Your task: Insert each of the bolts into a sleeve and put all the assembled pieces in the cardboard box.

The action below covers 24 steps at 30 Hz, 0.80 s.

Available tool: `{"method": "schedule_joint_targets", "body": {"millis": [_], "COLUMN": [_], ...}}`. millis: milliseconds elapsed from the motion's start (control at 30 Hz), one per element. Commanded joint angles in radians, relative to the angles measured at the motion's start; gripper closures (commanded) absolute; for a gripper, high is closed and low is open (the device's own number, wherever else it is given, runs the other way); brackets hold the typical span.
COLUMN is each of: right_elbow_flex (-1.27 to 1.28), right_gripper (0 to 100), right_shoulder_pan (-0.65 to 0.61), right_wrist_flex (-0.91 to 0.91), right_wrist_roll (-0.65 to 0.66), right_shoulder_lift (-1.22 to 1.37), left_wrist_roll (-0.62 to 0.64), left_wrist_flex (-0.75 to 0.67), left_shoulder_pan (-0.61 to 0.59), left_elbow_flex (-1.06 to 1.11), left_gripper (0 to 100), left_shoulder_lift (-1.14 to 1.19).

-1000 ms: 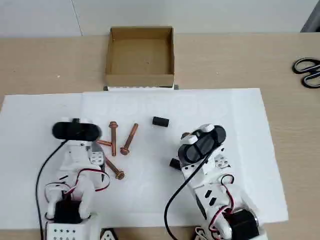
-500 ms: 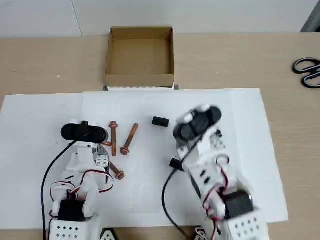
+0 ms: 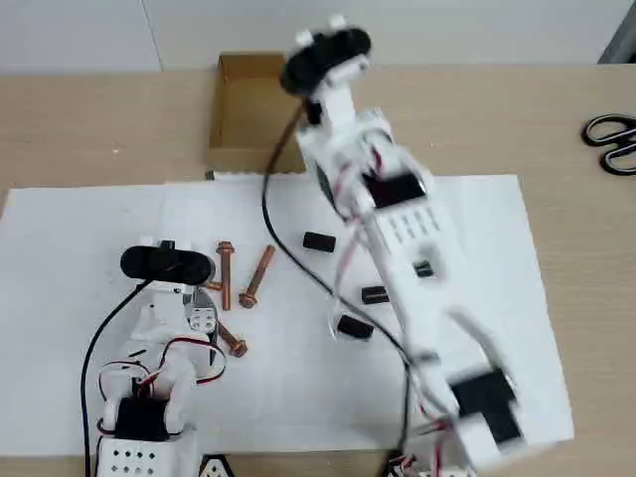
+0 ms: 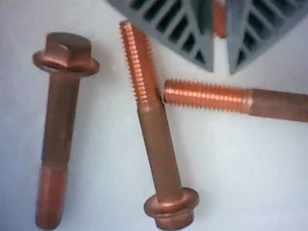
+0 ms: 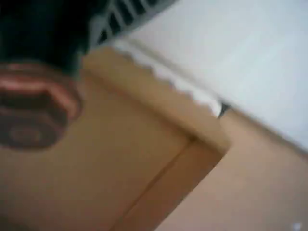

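The right gripper (image 5: 72,33) is clamped on a bolt-and-sleeve piece (image 5: 33,108) and hangs over the cardboard box (image 3: 248,157), above the side of the box that lies away from the left gripper (image 4: 220,67).

In the right wrist view the copper flanged head juts out of a dark sleeve held in the jaws. Bare box floor lies directly behind the head, and one box wall and its corner stand off to the side. From this I judge that the piece is inside the outline of the rim, not over the wall. Its long axis seems to run from the jaws down toward the box floor, head lowest, though the exact tilt is hard to read. How high it hangs above the floor cannot be told.

The coming move therefore looks like a plain release, perhaps after a short descent. The thing to watch is how near the head is to that wall and corner, since a slanted drop could catch the rim.

The left gripper sits well away from the box, on the white paper (image 3: 477,219) spread on the arms' side of it, among the loose bolts (image 3: 226,273). Whether it has a grip on anything I cannot tell. Several loose sleeves (image 3: 318,241) lie on the same paper, to the right of the bolts. Only the right gripper is placed to deliver into the box.
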Motion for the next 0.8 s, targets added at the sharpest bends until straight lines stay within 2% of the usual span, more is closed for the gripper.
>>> {"method": "schedule_joint_targets", "body": {"millis": [0,433,633,767], "right_elbow_flex": [-0.350,-1.062,-1.292,-1.370], "right_gripper": [99.7,99.6,99.5,99.5], "right_shoulder_pan": [0.007,0.007,0.002,0.004], "right_wrist_flex": [-0.031,-0.028,0.033,0.111], "right_wrist_roll": [-0.002,0.005,0.008,0.071], "right_shoulder_lift": [0.228,0.915,1.078,1.124], "left_wrist_roll": [0.002,0.002,0.002,0.002], "left_wrist_flex": [-0.026,-0.026,-0.026,-0.026], "left_shoulder_pan": [0.003,0.003,0.003,0.003], "left_elbow_flex": [-0.005,-0.005,-0.005,-0.005], "left_gripper": [99,99,99,99], "left_shoulder_lift": [-0.009,-0.009,-0.009,-0.009]}}
